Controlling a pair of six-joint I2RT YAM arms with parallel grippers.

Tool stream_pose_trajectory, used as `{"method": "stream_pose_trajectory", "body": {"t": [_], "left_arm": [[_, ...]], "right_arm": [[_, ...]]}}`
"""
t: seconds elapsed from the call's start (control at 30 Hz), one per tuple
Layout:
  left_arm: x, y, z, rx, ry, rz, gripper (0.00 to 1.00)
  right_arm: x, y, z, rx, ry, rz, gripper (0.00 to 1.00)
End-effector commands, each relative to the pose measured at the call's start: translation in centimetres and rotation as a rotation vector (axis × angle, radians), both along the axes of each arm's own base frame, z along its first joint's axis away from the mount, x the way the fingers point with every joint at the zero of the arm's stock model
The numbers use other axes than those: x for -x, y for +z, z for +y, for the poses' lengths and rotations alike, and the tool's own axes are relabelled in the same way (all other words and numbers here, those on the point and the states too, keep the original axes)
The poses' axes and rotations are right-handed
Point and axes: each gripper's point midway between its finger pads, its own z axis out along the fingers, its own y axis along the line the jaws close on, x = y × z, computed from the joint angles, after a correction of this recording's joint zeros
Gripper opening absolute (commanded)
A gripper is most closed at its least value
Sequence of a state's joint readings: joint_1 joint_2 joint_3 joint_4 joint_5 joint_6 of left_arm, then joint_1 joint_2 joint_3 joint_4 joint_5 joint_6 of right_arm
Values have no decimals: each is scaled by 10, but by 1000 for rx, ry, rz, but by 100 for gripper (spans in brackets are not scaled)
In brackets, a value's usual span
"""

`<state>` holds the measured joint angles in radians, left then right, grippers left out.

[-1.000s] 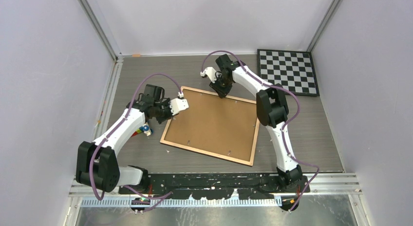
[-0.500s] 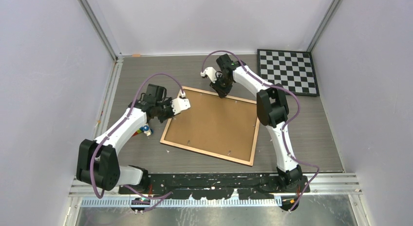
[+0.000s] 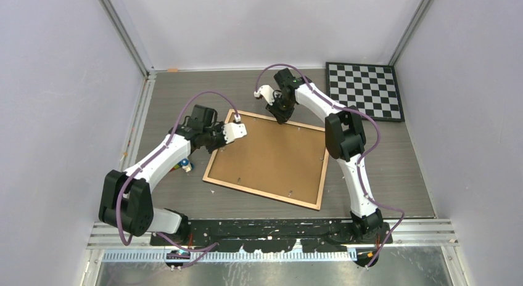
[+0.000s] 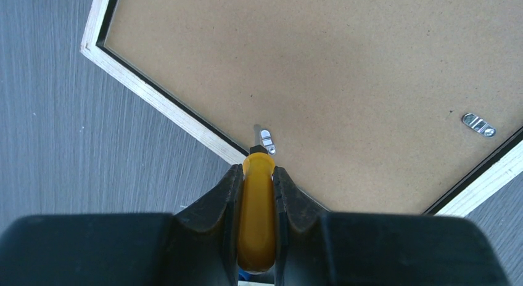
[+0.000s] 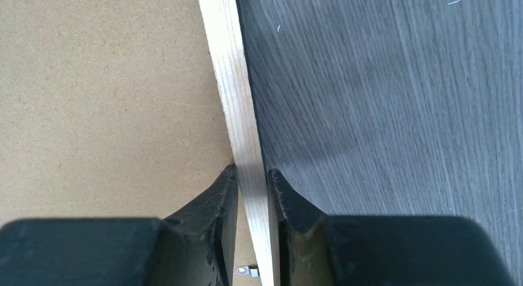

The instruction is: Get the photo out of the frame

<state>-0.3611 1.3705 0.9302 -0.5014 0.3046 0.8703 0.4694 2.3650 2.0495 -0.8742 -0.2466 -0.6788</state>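
Both jaws clamped: rounded yellow screwdriver [image 4: 257,218]; flat pale-wood frame [image 5: 231,82] rim.

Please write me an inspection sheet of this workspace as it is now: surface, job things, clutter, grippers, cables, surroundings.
Surface: grey wood-grain table.
Job's things: frame lies face down, brown backing board up and still in place; photo not visible.
Clutter: checkered board in the far right corner; small coloured object beside the left arm, too small to identify.
Grippers: left gripper shut on a yellow-handled screwdriver, its tip at a metal clip; right gripper closed on the frame's far wooden rim.
Cables: purple cables loop above both arms.
Surroundings: pale walls on three sides.
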Motion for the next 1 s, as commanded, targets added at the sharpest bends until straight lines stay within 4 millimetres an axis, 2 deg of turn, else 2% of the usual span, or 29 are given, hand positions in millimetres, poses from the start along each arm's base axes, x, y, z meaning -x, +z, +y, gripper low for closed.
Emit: {"method": "stream_pose_trajectory", "body": {"t": [0.0,0.17,0.27,0.4,0.6,0.67,0.77,0.83,0.97], "left_arm": [[0,12,-9,51,23,16,0],[-10,28,-4,72,96,-10,0],[-16,32,6,78,143,-15,0],[-16,33,15,68,156,-16,0],[-8,22,17,41,117,-7,0],[-6,20,16,47,109,5,0],[-3,18,13,61,99,22,0],[-1,14,12,60,92,34,0],[3,7,12,54,72,42,0]], "right_arm": [[8,-4,0,-1,-5,42,15],[6,-1,2,-11,-16,38,17],[-2,6,3,-26,-58,11,25],[-16,37,9,-110,-153,-40,45],[-30,105,4,-254,-330,-137,68],[-30,128,-4,-309,-419,-146,76],[-22,155,-22,-378,-544,-139,82],[-15,164,-41,-412,-644,-142,96],[7,154,-91,-379,-858,-67,100]]}}
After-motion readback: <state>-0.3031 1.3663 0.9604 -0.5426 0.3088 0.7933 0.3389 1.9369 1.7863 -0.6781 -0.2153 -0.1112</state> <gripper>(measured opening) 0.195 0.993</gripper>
